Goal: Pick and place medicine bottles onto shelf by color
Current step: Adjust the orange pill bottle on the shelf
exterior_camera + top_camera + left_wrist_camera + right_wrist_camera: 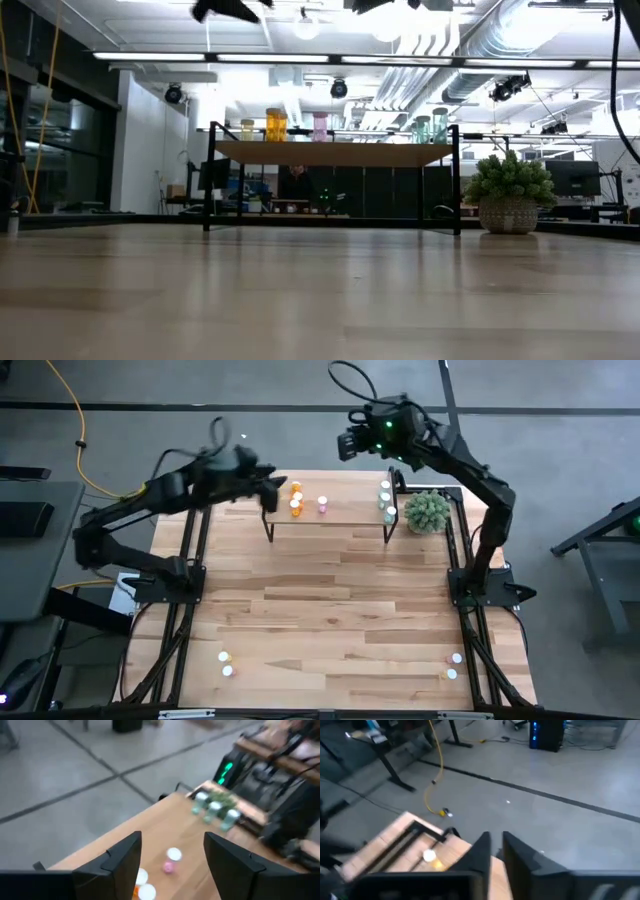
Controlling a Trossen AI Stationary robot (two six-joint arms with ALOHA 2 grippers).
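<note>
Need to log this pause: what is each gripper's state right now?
Left gripper: open, empty, above the shelf.
Right gripper: nearly closed, nothing visible between its fingers.

You were working in a robotics lab: exposed ducts (pixel 500 45) and strip lights (pixel 330 57) ran overhead, desks with monitors (pixel 575 180) stood far behind, and a yellow cable (pixel 437 765) crossed the concrete floor (pixel 560 815).

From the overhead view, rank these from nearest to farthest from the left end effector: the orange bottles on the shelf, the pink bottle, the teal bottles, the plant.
1. Orange bottles: on the shelf's left end, right beside the left end effector.
2. Pink bottle: on the shelf, just past the orange ones.
3. Teal bottles: at the shelf's right end.
4. Plant: on the table beyond the shelf's right end.
</note>
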